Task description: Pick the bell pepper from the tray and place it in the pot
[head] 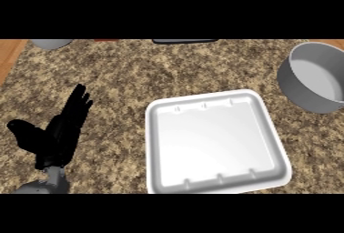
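Observation:
A white tray (215, 141) lies on the speckled counter at centre right, and nothing lies in it. A grey pot (316, 79) stands at the right edge, partly cut off; the part of its inside that shows holds nothing. No bell pepper shows anywhere. My left hand (57, 134) rests at the lower left, fingers straight and pointing up, thumb out to the left, holding nothing. It is well left of the tray. My right hand does not show.
A grey round object (50, 43) sits at the top left edge. A dark flat object (184, 41) and a small red object (104, 40) lie along the top edge. A wooden strip (10, 57) borders the counter's left.

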You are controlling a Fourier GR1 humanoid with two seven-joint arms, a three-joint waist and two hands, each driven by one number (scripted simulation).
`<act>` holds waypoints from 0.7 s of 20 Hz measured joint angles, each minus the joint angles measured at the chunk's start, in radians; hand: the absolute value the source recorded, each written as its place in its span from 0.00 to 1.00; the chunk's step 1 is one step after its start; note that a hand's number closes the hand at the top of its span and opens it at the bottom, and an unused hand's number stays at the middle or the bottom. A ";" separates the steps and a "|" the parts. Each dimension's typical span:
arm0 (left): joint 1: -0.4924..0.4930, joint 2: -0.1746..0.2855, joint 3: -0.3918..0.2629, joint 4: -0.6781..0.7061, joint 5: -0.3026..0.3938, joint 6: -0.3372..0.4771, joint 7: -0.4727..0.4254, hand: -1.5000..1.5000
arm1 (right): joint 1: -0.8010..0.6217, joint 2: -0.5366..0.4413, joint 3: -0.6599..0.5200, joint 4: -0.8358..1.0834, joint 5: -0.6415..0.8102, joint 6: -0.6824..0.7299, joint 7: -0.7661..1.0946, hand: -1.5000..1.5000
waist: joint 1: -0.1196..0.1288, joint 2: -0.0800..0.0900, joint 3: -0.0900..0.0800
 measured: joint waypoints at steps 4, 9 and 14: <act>-0.026 -0.001 -0.006 0.004 0.006 -0.015 0.015 0.50 | -0.025 -0.048 -0.088 0.014 -0.096 0.082 -0.020 1.00 | 0.029 0.004 -0.001; -0.045 -0.016 -0.013 0.018 0.000 -0.024 0.018 0.50 | -0.089 -0.093 -0.108 -0.019 -0.166 0.170 0.098 1.00 | 0.049 0.007 -0.001; -0.078 -0.017 -0.009 0.022 -0.004 -0.031 0.036 0.50 | -0.202 -0.115 -0.014 0.007 -0.175 0.164 0.233 1.00 | 0.064 0.010 -0.002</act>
